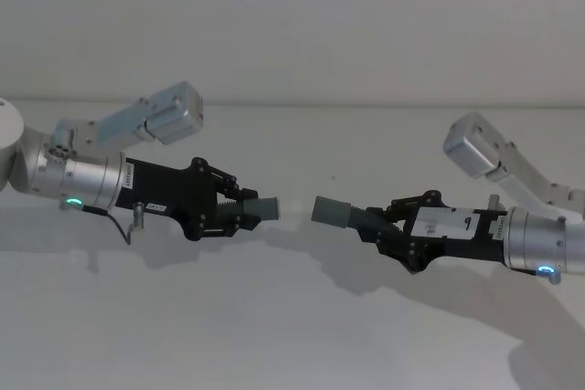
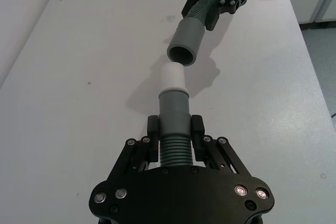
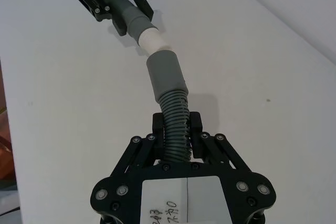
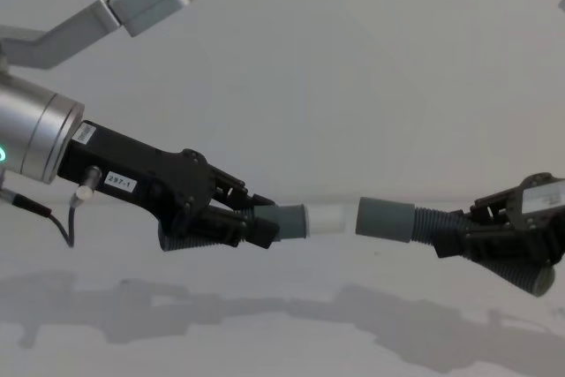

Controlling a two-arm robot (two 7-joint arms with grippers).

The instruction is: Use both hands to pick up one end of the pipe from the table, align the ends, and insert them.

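- Meanwhile, at the left of the chest view, the left gripper (image 4: 252, 218) was clenched on the white-tipped pipe piece (image 4: 291, 221), its fingers (image 2: 153, 129) pressing the rear of the smooth cuff, where it meets the ribs.
- At the lower right of that view the right gripper (image 4: 468, 229) clasped the plain-cuffed pipe piece (image 4: 397, 219) by its ribs.
- Both pieces hung above the table (image 4: 282, 333), their shadows lying on it beneath them.
- The white tip (image 4: 331, 216) pointed at the wider grey cuff (image 4: 385, 218) near mid-frame, nearly in line and just apart, not yet inserted.
- The left wrist view showed the cuff's open mouth (image 2: 182, 54) facing the tip, a little off to one side.
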